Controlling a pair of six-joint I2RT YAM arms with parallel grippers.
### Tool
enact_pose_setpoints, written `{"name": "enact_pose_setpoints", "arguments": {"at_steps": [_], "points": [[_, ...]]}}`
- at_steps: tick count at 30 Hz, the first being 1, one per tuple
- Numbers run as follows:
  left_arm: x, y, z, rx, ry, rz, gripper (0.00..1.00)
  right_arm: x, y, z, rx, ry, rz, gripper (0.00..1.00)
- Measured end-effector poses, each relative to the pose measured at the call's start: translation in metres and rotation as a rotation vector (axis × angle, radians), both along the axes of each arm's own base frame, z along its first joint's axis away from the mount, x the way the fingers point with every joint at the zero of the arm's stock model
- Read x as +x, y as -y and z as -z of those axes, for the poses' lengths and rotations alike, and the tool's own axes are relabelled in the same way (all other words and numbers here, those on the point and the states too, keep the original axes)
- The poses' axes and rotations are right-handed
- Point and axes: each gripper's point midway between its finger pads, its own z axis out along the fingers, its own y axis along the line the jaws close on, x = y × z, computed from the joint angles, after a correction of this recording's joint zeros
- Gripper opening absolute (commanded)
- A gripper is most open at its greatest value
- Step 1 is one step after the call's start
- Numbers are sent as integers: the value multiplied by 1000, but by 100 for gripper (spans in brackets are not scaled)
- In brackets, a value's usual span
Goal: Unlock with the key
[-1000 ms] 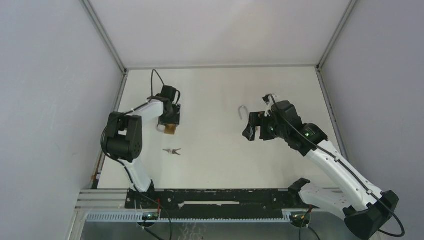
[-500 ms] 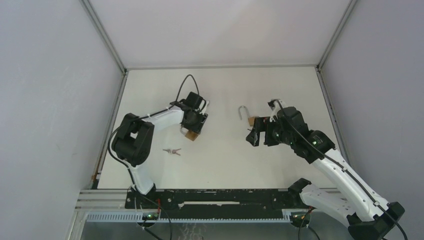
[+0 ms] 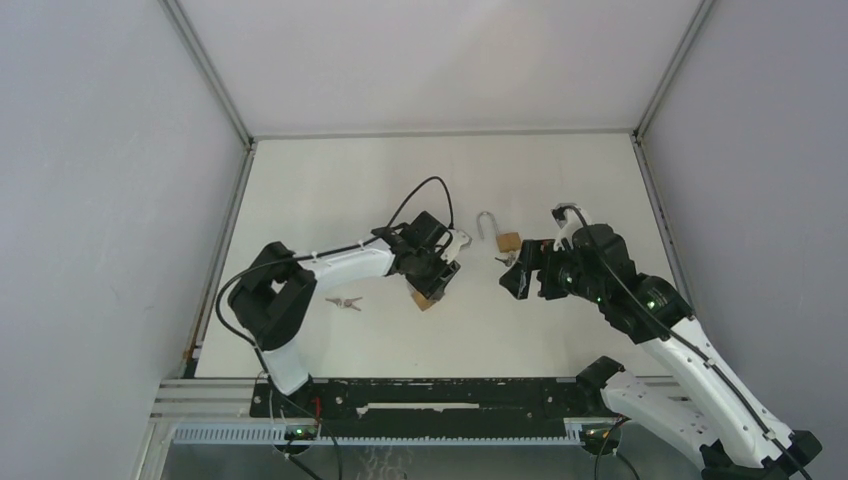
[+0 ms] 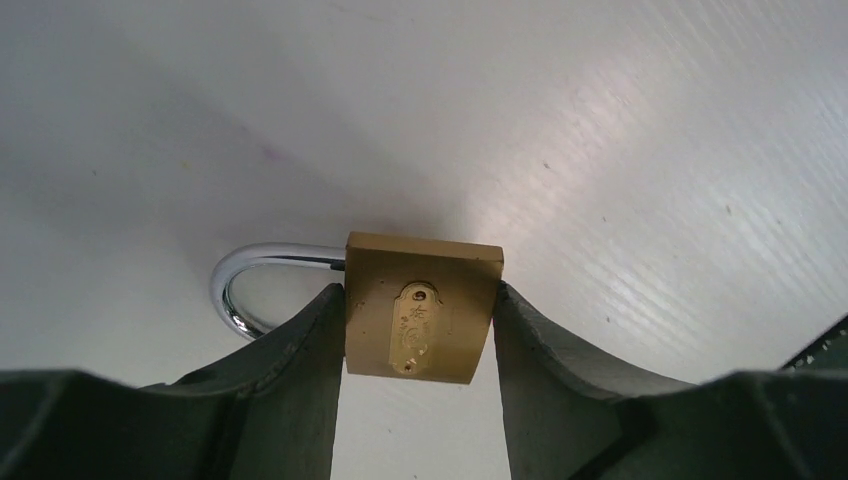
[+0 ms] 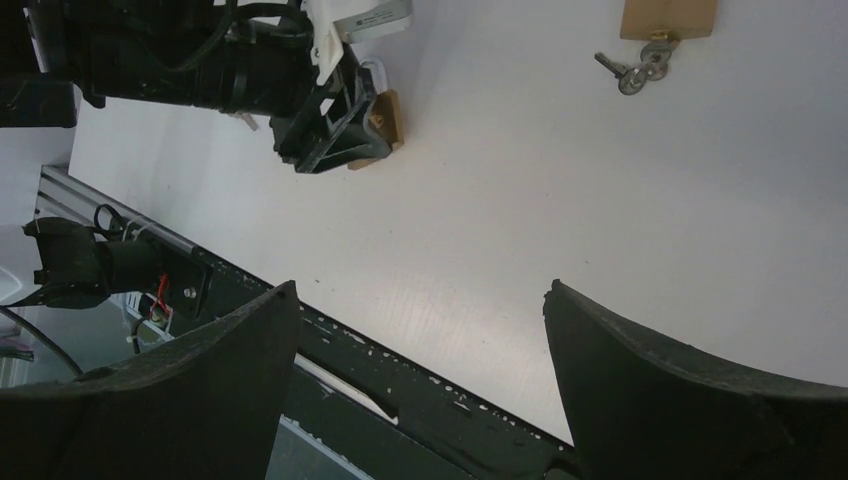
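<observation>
My left gripper (image 3: 432,285) is shut on a brass padlock (image 3: 426,299) near the table's middle. In the left wrist view the dark fingers (image 4: 300,350) press both sides of the padlock's body (image 4: 422,320), and its chrome shackle (image 4: 245,275) sticks out to the left. A small bunch of keys (image 3: 343,302) lies on the table left of that gripper. A second brass padlock (image 3: 508,241) with its shackle swung open lies further right, with keys (image 5: 632,70) hanging from its underside. My right gripper (image 3: 524,280) hovers open just near of it, nothing between its fingers (image 5: 620,380).
The black rail (image 3: 430,395) with the arm bases runs along the table's near edge. Grey walls with metal frame posts (image 3: 210,75) close in the white table (image 3: 560,180) on three sides.
My left arm has swung the padlock from the far left toward the table's middle. My right gripper has drifted slightly right and nearer, staying open.
</observation>
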Motion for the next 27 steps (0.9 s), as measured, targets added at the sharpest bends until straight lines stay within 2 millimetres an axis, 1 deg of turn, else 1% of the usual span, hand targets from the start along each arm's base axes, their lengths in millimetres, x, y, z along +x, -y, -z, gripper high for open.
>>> {"name": "enact_pose_setpoints", "arguments": {"at_steps": [3, 5, 7, 10, 11, 12, 13, 16, 19, 22, 23, 24, 25, 26, 27], "points": [[-12, -6, -6, -23, -11, 11, 66, -2, 1, -3, 10, 11, 2, 96], [-15, -9, -12, -34, -4, 8, 74, -2, 1, -4, 13, 13, 2, 96], [-14, -9, -29, -70, 28, 3, 81, -2, 1, -4, 14, 13, 0, 96], [-10, -7, -56, -134, 80, -15, 88, -1, -1, -5, 13, 9, -5, 96], [-8, -7, -65, -157, 100, -23, 94, 0, -2, -6, 13, 9, -8, 96], [-6, -8, -74, -177, 117, -34, 98, 1, -3, -8, 14, 9, -12, 96], [-5, -11, -82, -197, 131, -50, 99, 2, -5, -10, 17, 13, -16, 96], [-2, -22, -107, -244, 177, -101, 100, 10, -12, -19, 30, 27, -29, 96], [-1, -40, -134, -277, 244, -166, 100, 18, -21, -23, 43, 33, -44, 95], [-3, -67, -166, -310, 335, -263, 100, 26, -31, -23, 53, 30, -63, 95], [-4, -75, -173, -319, 361, -295, 100, 28, -35, -22, 56, 28, -73, 95], [-8, -89, -182, -329, 391, -345, 100, 31, -41, -23, 62, 31, -86, 94], [-10, -100, -187, -334, 411, -382, 100, 32, -44, -20, 58, 22, -94, 94], [-15, -115, -192, -338, 439, -439, 100, 34, -50, -18, 54, 14, -107, 94], [-17, -124, -193, -335, 449, -467, 100, 35, -54, -17, 53, 11, -117, 94]]}}
